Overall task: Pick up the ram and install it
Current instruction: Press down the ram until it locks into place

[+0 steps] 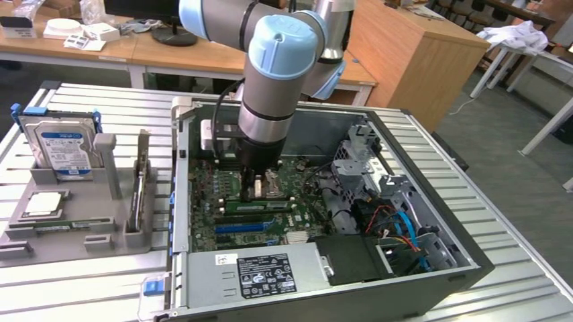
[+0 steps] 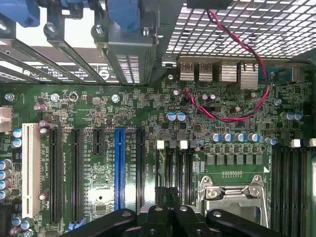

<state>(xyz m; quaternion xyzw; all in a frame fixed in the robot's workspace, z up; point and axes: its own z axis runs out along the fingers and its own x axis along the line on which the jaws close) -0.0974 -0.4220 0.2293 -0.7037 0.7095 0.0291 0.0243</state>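
A: Where is the gripper (image 1: 253,176) right now?

B: Down inside the open computer case (image 1: 452,272), low over the motherboard (image 1: 211,201); in the exterior view it hangs just beside the CPU socket (image 1: 271,186).

A: And its fingers?

B: Pressed together; in the wrist view the gripper (image 2: 168,217) shows two black fingers (image 2: 157,217) meeting with no gap, and nothing shows between them.

A: So where is the ram (image 1: 257,205)?

B: A long green stick standing on edge on the board, between the CPU socket and the blue expansion slot (image 1: 240,227); it sits just in front of the gripper's tip; whether the tip touches it I cannot tell, nor whether it is pushed fully home.

A: What does the wrist view add?

B: The closed fingers hang over the black memory slots (image 2: 187,168); the blue expansion slot (image 2: 119,168) lies to one side of them and the CPU socket (image 2: 232,190) to the other; a red and black wire (image 2: 247,54) loops over the board farther off.

A: Anything outside the case?

B: A grey fixture (image 1: 107,235) on the exterior view's left, with a hard drive (image 1: 63,144) standing upright in it; the power supply (image 1: 259,272) fills the case's near corner.
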